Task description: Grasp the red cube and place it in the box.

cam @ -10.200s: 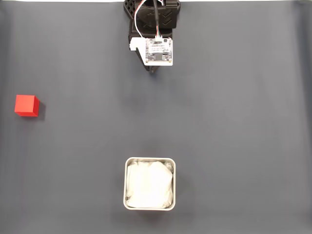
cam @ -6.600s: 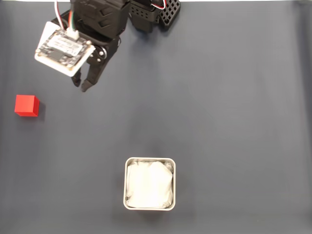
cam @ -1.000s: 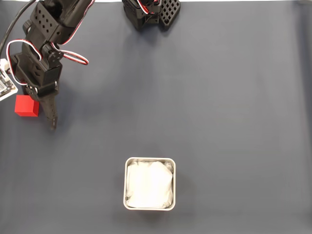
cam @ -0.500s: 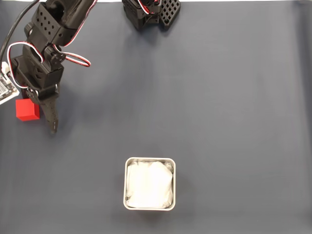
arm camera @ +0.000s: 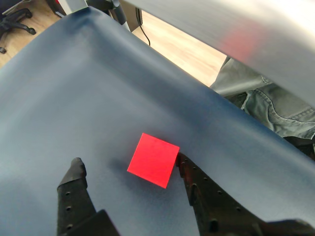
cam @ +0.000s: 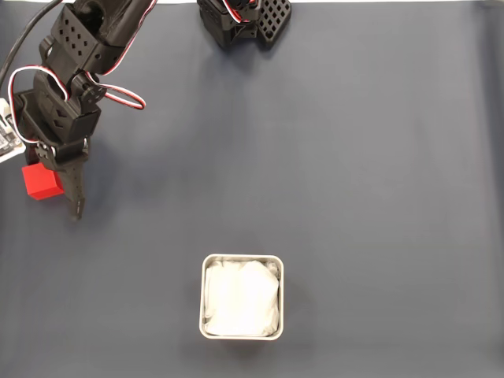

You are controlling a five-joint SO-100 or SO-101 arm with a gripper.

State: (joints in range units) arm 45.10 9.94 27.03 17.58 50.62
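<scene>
I have the gripper (arm camera: 130, 166) down at the cube (arm camera: 153, 160), at the left edge of the mat (cam: 331, 157) in the fixed view. The jaws stand apart. In the wrist view the cube lies between them but off centre: its right corner touches or nearly touches the right finger (arm camera: 189, 172), while a clear gap separates it from the left finger (arm camera: 75, 172). The cube also sits turned, so a corner rather than a flat face meets that right finger.

Risks as I judge them:

1. Off-centre closure. The left finger must sweep the cube across the mat before both sides bear. The cube may rotate or skid forward out of the jaws.
2. Corner contact. A grip on edges instead of faces is likely to be weak, and the cube could slip during the lift.
3. Shallow reach. The cube sits near the fingertips, not deep in the jaws. A tip-only pinch may squeeze it out.
4. Long carry. The box (cam: 204, 295) stands well apart, near the bottom centre of the fixed view. A poor grip could drop the cube short of it.
</scene>
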